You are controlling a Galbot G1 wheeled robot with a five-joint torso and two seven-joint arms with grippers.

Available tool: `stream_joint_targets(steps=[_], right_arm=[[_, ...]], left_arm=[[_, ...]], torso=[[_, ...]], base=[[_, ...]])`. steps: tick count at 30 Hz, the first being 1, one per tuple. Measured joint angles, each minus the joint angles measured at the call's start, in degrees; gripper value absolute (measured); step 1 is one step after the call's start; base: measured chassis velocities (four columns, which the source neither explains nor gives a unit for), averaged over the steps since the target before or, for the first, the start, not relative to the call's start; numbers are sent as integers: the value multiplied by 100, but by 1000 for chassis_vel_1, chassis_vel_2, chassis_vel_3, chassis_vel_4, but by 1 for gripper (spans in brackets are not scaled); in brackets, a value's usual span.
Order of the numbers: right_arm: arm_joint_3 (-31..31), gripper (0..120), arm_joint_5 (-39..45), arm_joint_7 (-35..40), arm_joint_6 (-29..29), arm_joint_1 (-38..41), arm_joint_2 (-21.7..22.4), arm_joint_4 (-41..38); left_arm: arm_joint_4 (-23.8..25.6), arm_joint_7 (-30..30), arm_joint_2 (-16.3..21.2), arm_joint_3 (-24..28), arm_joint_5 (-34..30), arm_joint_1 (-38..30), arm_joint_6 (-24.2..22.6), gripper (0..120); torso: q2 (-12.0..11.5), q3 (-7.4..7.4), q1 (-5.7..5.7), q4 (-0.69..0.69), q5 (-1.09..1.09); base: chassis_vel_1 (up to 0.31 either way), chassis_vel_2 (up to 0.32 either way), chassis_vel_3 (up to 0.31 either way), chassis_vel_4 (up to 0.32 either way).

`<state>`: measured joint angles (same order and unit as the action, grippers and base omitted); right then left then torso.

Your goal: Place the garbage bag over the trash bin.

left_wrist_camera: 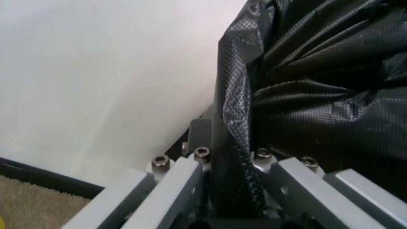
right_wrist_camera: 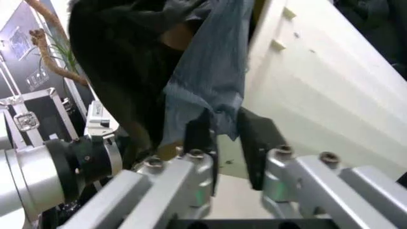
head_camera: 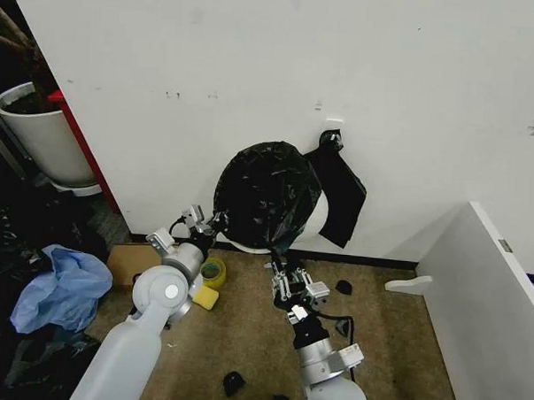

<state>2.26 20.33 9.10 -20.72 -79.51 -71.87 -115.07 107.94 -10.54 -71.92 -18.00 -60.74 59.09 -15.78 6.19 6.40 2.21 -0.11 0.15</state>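
Observation:
The cream-white trash bin stands upright on the carpet against the white wall. Over its mouth is stretched the glossy black garbage bag. At the bag's lower left edge, my left gripper is shut on the bag; in the left wrist view the crinkled plastic runs down between the fingers of the left gripper. Just under the bag's lower edge my right gripper is nearly closed. In the right wrist view the bag hangs over the right gripper, beside the bin's cream wall.
A flat matte black bag hangs from a wall hook beside the bin. A white plant pot stands far left, with blue cloth and a cardboard box below. Yellow tape lies by my left arm. A white panel stands at right.

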Motion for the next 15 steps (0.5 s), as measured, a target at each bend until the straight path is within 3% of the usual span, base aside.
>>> stream_joint_targets(steps=[3, 15], right_arm=[[-1, 0, 0, -18, -9, -12, -4, 12], [-3, 0, -5, -464, -181, -116, 82, 36]], left_arm=[[-26, 3, 12, -22, -1, 0, 10, 1], [-72, -3, 42, -80, -6, -16, 15, 1]], torso=[[0, 0, 0, 0, -1], [0, 0, 0, 0, 0]], base=[[0, 0, 0, 0], [0, 0, 0, 0]])
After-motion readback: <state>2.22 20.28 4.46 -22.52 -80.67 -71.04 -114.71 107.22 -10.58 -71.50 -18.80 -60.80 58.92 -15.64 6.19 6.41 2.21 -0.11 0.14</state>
